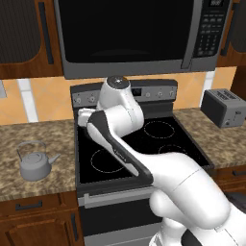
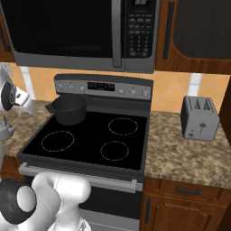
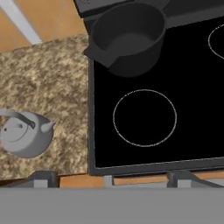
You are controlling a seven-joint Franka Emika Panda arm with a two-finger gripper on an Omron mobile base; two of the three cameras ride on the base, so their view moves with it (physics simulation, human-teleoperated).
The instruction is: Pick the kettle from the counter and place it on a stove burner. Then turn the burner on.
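Kettle (image 1: pixel 34 163) was seen upright on the counter (image 1: pixel 29 134), well left of the cooktop and untouched, so the pick-up step was judged not yet done. The gripper (image 3: pixel 111 177) was held above the counter edge with fingers spread wide, nothing between them. A shift left and down over the arched handle would be called for next. Further right, the saucepan (image 3: pixel 129 37) occupied a rear corner, the stove burner (image 3: pixel 145 117) lay bare, and a toaster (image 1: pixel 224 107) stood far right.
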